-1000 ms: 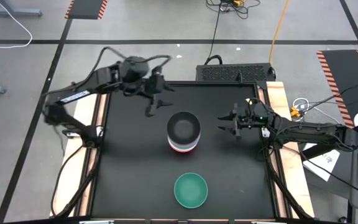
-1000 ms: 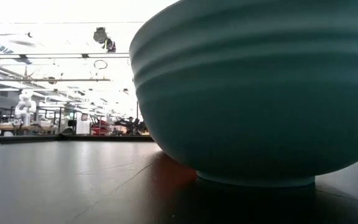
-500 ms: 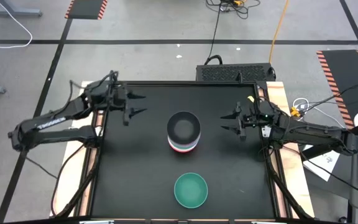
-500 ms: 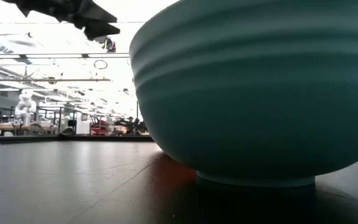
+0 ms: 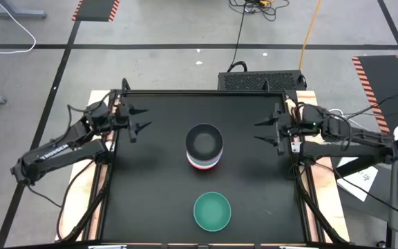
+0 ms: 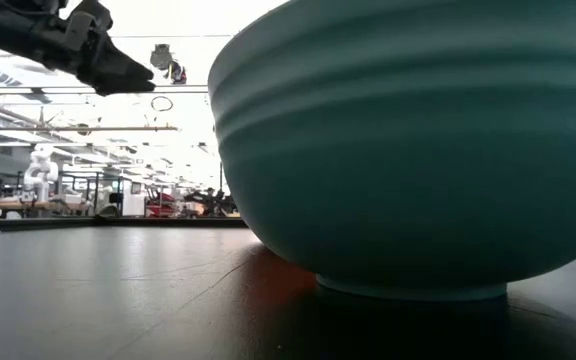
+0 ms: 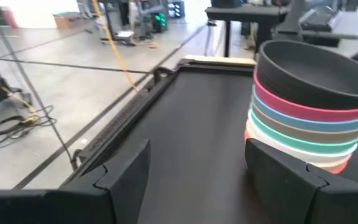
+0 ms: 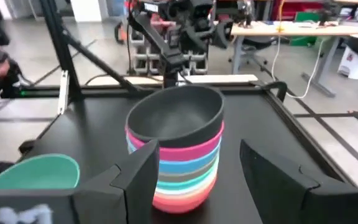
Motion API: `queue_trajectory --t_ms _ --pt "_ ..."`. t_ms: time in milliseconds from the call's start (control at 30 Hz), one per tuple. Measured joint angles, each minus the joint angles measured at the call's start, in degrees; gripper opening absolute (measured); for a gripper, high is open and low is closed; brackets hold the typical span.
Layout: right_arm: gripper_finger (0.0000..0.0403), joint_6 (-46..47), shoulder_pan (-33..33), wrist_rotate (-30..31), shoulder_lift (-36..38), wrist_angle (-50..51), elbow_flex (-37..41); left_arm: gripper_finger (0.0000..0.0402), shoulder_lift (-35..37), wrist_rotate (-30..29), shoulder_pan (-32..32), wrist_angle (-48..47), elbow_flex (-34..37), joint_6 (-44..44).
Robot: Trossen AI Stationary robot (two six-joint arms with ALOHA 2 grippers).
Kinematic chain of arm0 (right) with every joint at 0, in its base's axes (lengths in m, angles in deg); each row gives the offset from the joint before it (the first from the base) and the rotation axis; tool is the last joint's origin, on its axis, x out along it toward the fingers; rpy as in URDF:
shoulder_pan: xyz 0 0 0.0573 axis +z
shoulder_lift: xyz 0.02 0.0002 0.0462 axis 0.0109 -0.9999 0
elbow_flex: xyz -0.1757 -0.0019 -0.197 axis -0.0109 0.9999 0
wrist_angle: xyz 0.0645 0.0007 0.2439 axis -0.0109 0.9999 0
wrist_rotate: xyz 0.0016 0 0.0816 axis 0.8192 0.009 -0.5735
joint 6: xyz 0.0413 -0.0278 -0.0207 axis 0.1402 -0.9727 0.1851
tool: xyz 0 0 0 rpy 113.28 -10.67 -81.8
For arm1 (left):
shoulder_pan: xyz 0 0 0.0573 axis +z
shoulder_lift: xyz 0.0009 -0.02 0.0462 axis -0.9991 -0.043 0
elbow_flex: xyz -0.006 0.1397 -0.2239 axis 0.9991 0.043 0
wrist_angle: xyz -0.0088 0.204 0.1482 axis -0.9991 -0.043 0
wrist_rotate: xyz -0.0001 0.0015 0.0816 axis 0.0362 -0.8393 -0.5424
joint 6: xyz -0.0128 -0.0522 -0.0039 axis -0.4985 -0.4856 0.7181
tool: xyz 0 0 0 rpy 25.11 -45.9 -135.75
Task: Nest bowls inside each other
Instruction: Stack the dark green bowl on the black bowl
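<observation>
A stack of nested bowls [image 5: 204, 146] stands on its bottom bowl at the middle of the black table, with a black bowl [image 7: 316, 71] on top and magenta, blue, tan and lighter ones under it [image 8: 182, 165]. A single teal bowl [image 5: 212, 211] rests on its foot near the front edge; it fills the low view [image 6: 408, 150]. My left gripper [image 5: 139, 119] hangs open near the table's left edge, pointing at the stack [image 7: 197, 155]. My right gripper [image 5: 267, 131] hangs open near the right edge, also facing the stack [image 8: 201, 155]. Neither touches a bowl.
The table has a raised black rim [image 5: 109, 173]. A black box [image 5: 261, 81] sits just beyond its far edge, and cables lie by the right edge [image 5: 334, 117]. Bare black surface lies between each gripper and the stack.
My left gripper has swung from the far middle of the table, beside the stack, toward the left edge and come down. My right gripper has drawn back toward the right edge and risen a little. Both stay open. The bowls have kept still.
</observation>
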Motion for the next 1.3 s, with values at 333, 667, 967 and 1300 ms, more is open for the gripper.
queue_trajectory --t_ms 333,667,967,1300 --pt "0.0215 1.0 14.0 9.3 3.5 4.7 0.6 0.0266 8.4 1.1 5.0 -0.3 1.6 -2.9" --pt "0.0215 16.4 27.0 6.2 0.9 1.7 6.9 0.0266 8.0 1.1 5.5 0.0 1.6 -3.4" --pt "0.0215 15.6 36.4 7.9 -13.1 -20.3 9.5 0.0266 7.2 2.7 5.5 0.8 1.6 -3.4" --pt "0.0215 24.0 47.0 18.8 -25.2 -29.1 9.5 0.0266 7.2 3.0 5.5 0.9 1.6 -3.4"
